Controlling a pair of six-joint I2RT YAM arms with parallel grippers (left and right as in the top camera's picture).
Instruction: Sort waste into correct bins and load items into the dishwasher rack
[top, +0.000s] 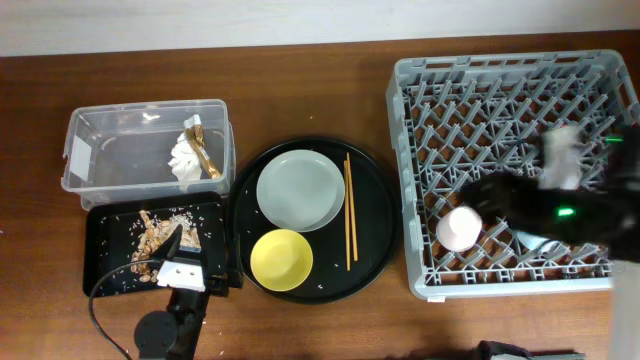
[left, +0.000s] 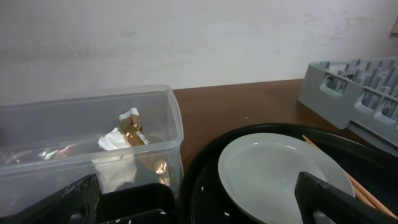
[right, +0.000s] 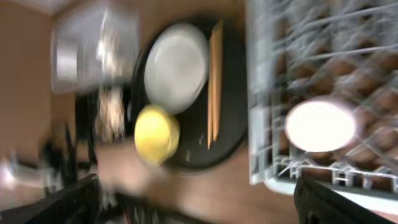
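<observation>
The clear tub (top: 100, 150) holds the white tissue (top: 183, 158) and the gold-brown wrapper (top: 203, 150); both also show in the left wrist view (left: 115, 142). The shallow black tray (top: 105, 250) holds tan food scraps (top: 152, 238). My left gripper (top: 192, 255) hovers over this tray, open and empty (left: 199, 208). The grey-white plate (top: 300, 190), yellow bowl (top: 281, 259) and chopsticks (top: 349, 210) lie on the round black tray (top: 375, 250). The pink cup (top: 459, 228) sits in the grey rack (top: 420, 110). My right gripper (top: 485, 195) is above the rack beside the pink cup, blurred, open and empty (right: 199, 205). I cannot make out the blue cup.
The rack fills the right side, close to the table's back edge. The round black tray sits between the rack and the two bins. Brown table shows behind the tub and the round tray. A black cable (top: 100, 310) loops at the front left.
</observation>
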